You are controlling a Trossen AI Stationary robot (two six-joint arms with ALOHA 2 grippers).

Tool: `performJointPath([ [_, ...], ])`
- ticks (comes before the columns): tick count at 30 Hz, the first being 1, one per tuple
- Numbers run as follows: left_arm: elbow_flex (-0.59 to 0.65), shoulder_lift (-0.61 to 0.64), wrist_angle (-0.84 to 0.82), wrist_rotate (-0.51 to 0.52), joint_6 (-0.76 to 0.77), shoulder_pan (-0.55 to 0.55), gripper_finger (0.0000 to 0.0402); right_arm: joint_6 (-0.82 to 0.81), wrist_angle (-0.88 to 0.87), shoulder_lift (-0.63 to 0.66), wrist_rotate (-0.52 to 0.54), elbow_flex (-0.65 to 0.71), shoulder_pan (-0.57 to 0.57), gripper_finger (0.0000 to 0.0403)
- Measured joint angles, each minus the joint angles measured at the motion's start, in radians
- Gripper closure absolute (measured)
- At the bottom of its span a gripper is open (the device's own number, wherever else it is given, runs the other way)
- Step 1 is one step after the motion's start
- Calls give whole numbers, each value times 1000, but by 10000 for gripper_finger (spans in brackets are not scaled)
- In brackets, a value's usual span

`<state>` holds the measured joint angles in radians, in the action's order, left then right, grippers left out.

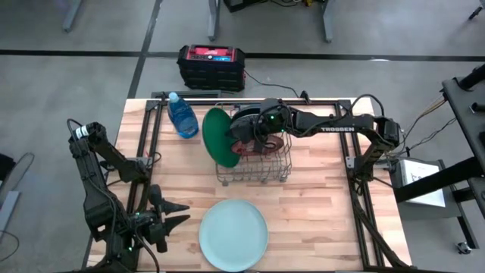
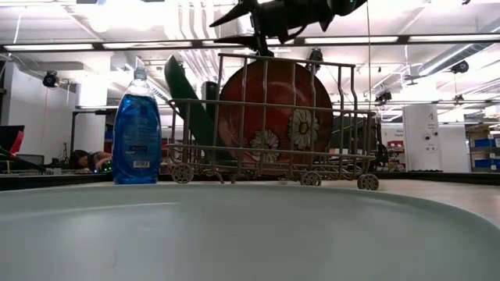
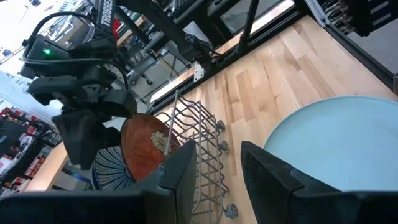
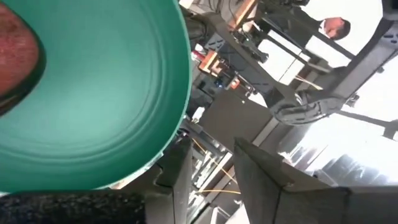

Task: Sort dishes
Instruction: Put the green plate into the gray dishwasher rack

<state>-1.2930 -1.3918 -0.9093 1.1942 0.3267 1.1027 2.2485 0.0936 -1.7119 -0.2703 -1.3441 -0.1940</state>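
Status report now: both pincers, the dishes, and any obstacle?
Right pincer open above rack, empty. Left pincer open, idle beside pale plate. Green plate, red plate racked. Bottle beside rack.

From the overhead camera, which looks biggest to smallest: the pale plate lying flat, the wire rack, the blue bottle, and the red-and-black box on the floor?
1. Wire rack and pale plate: about alike, too close to rank.
2. Red-and-black box, though it sits lower, on the floor.
3. Blue bottle.

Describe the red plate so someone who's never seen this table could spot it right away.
Find the wire rack at the back middle of the wooden table. The red plate stands on edge inside it. Unlike the green plate leaning at the rack's end, it carries pale flower marks.
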Motion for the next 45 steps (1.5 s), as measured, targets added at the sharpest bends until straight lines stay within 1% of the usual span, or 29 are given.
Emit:
performJointPath([
  [5,0,0,-7,4,0,0,285,-127,28,0,8,0,-1,296],
  [9,0,0,-19,84,9,0,285,-238,89,12,11,0,2,304],
  [11,0,0,-38,129,32,0,285,-332,134,27,37,0,3,308],
  [13,0,0,-63,167,66,0,285,-457,180,44,91,0,9,313],
  [16,0,0,-108,239,137,-9,285,-631,229,90,199,0,15,320],
  [19,0,1,-137,314,208,-38,285,-791,228,147,280,-6,15,325],
  [23,0,13,-137,331,238,-103,285,-1006,217,225,399,-8,15,327],
  [26,0,24,-136,333,263,-174,285,-1182,177,286,522,-9,15,323],
  [28,-1,33,-135,331,286,-233,285,-1303,112,329,606,-9,15,321],
  [29,-6,39,-135,317,297,-268,285,-1367,68,351,640,-9,12,321],
  [31,-27,53,-134,237,304,-343,285,-1489,-34,392,668,-9,1,323],
  [35,-109,69,-133,27,277,-510,285,-1740,-239,463,671,-10,-23,333],
  [39,-231,71,-137,-177,178,-657,285,-1952,-439,507,668,-10,-41,341],
  [42,-357,71,-175,-374,148,-773,285,-2032,-543,520,664,-10,-41,343],
  [45,-483,70,-249,-569,147,-899,285,-2054,-594,523,662,-10,-40,339],
])
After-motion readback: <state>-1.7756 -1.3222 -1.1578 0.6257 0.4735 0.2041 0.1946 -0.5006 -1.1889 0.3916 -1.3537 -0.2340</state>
